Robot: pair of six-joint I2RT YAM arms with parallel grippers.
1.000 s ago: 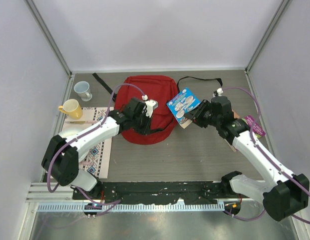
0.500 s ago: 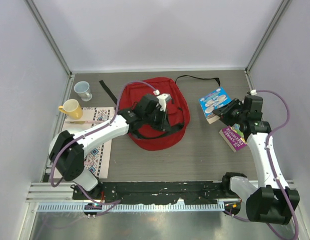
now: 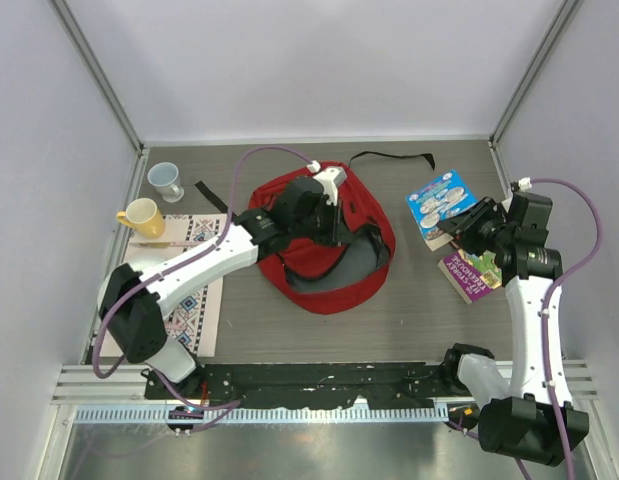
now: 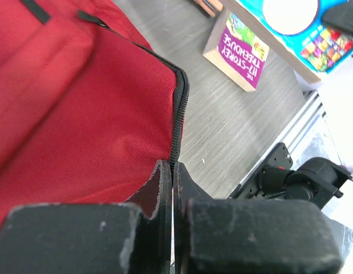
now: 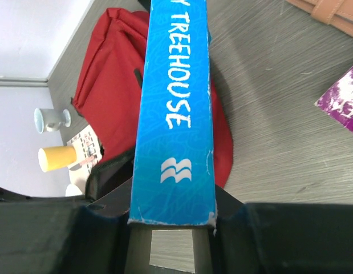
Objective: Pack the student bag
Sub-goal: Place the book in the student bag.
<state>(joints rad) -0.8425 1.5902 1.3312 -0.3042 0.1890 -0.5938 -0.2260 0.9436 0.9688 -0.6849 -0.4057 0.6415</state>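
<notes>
Fabric at the zip edge of the bag (image 3: pixel 324 290) is pinched between the closed fingers of the left gripper (image 4: pixel 172 171), likely propping its mouth open, while the right gripper (image 5: pixel 170 220) clamps a blue book (image 5: pixel 176 103) edge-on between its fingers, well apart from the bag, seemingly for insertion.
</notes>
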